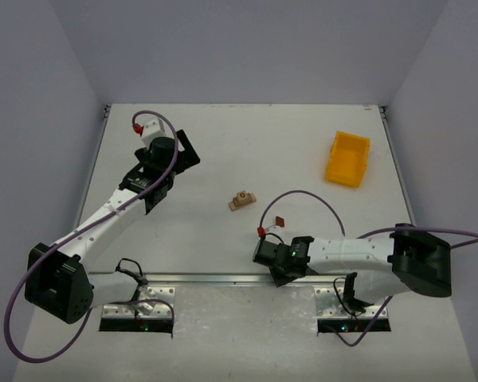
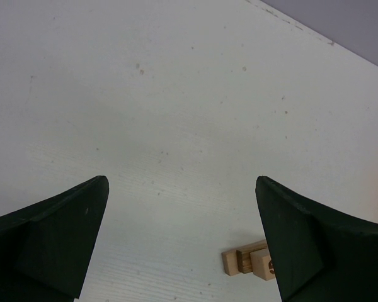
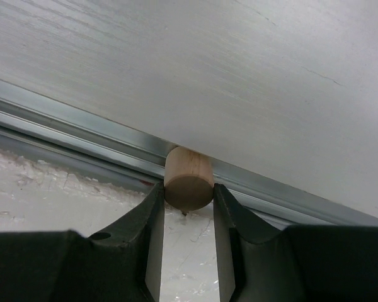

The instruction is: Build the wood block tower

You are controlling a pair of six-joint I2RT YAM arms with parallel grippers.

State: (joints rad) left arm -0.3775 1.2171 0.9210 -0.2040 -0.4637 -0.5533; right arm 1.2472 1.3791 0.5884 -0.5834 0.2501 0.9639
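Observation:
The wood block tower is a small stack in the middle of the table: a pale flat plank with a darker brown block on it and a small pale block on top. It also shows in the left wrist view, partly behind my right finger. A small dark reddish-brown piece lies alone on the table to its right. My left gripper is open and empty, at the far left, well away from the tower. My right gripper is shut on a short round wooden cylinder over the metal rail at the table's front edge.
A yellow plastic bin stands at the back right. The metal rail runs along the front edge of the table, with the arm bases and cables below it. Grey walls close in the left, back and right sides.

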